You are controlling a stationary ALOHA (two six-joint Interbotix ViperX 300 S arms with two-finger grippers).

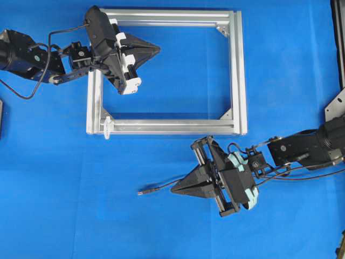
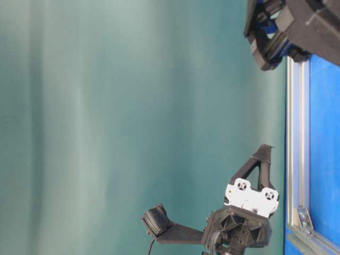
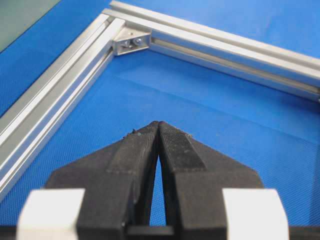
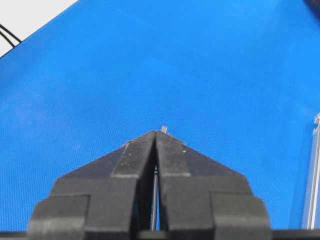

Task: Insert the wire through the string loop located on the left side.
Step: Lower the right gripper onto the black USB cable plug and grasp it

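The wire (image 1: pixel 159 188) lies low over the blue table below the frame. Its small plug (image 1: pixel 143 191) points left, free of the jaws. My right gripper (image 1: pixel 173 190) is shut above the wire just behind the plug. In the right wrist view the thin wire (image 4: pixel 155 200) runs beneath the closed jaws and its tip (image 4: pixel 164 129) pokes out ahead. The string loop (image 1: pixel 107 127) is a tiny whitish loop at the frame's near-left corner, up and to the left of the plug. My left gripper (image 1: pixel 158 49) hovers over the frame's upper left part, shut on nothing (image 3: pixel 158 123).
A silver aluminium frame (image 1: pixel 240 70) lies flat at the middle back, with corner brackets (image 3: pixel 131 42) inside. Dark fixtures stand at the right edge (image 1: pixel 337 43) and left edge (image 1: pixel 1 116). Robot cables (image 1: pixel 302 175) trail behind the right arm.
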